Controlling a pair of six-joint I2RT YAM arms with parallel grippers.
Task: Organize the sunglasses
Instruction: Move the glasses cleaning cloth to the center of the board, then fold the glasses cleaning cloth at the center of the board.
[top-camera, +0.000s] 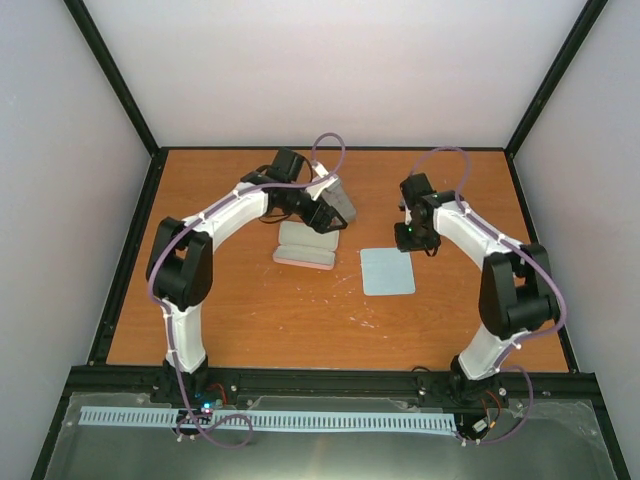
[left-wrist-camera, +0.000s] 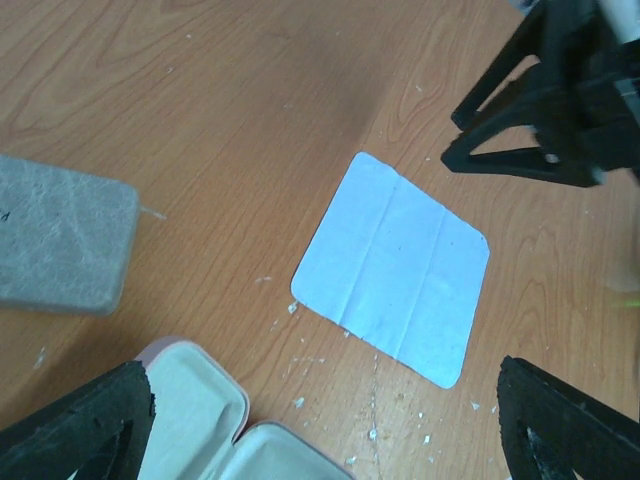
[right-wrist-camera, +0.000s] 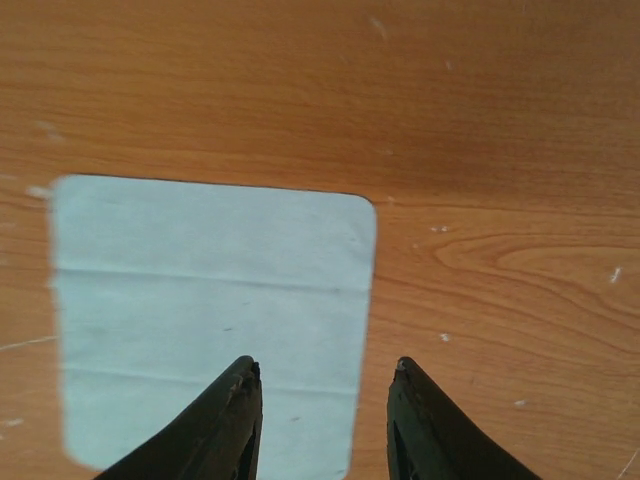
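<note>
Sunglasses not visible in any view; location cannot be told.
Left gripper (left-wrist-camera: 325, 372) wide open, empty, by open pink case (left-wrist-camera: 195, 415); grey case (left-wrist-camera: 60, 245) just beyond. Right gripper (right-wrist-camera: 322, 368) part-open, empty, over right edge of cloth (right-wrist-camera: 210, 300).

a wooden table (top-camera: 250, 310) carries small white specks (left-wrist-camera: 298, 402) (thickest around the cloth's near edge). a light-blue square cloth (left-wrist-camera: 392, 266) lies flat on it, faintly creased. beside the cloth an open pink case (top-camera: 305, 245) shows its pale lining; a grey oblong case (left-wrist-camera: 60, 245) lies near that one.
</note>
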